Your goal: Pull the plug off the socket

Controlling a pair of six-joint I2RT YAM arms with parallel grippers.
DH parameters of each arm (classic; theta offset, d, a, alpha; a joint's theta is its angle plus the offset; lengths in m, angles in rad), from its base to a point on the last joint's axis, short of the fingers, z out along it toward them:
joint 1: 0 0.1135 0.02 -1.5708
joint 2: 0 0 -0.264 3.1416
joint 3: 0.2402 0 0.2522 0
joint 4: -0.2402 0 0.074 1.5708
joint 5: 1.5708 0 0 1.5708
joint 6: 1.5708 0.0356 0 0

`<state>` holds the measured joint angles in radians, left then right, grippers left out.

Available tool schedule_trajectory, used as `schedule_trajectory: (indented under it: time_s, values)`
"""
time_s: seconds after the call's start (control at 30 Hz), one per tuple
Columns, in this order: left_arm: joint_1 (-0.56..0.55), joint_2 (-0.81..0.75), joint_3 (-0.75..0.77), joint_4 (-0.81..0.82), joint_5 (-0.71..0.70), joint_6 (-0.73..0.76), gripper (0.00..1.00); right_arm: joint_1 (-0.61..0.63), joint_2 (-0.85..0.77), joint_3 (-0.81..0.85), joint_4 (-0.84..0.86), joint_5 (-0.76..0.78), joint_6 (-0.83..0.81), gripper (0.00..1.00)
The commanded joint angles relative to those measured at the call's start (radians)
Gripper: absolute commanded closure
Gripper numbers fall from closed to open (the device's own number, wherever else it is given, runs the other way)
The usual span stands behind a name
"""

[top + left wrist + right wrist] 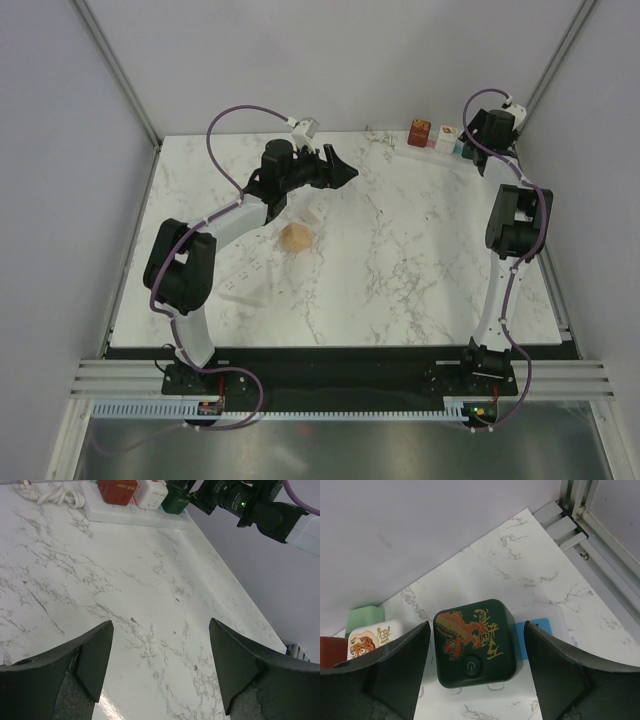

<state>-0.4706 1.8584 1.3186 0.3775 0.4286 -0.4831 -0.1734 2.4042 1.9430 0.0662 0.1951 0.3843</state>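
Observation:
The white power strip [432,146] lies at the table's far right edge, with a red cube plug [419,132], a white cube plug [444,137] and a dark green cube plug [474,642] seated in it. My right gripper [476,670] is open and straddles the green plug, which has a dragon picture and a power button; the fingers stand apart from its sides. A blue outlet square [535,635] shows beside it. In the left wrist view the strip [130,517] and the plugs are far off. My left gripper [160,665] is open and empty above bare marble.
A coiled white cord [50,495] lies left of the strip. A round tan object [296,238] and a small white piece [313,213] sit on the table's left half. Grey walls and metal frame rails [580,510] close in right behind the strip.

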Motion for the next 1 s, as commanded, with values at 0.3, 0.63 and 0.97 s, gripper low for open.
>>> schedule_trajectory:
  time_s: [0.3,0.63,0.97]
  values:
    - [0.000,-0.005,0.011,0.031,0.015,0.077,0.16,0.000,0.039,0.047,-0.034,-0.048,-0.028,0.31]
    - [0.001,0.008,0.036,-0.011,0.013,0.097,0.16,0.025,-0.020,0.050,-0.158,0.007,0.021,0.74]
    - [0.003,0.013,0.059,-0.061,0.027,0.121,0.16,0.063,-0.163,-0.028,-0.374,0.057,0.159,0.93]
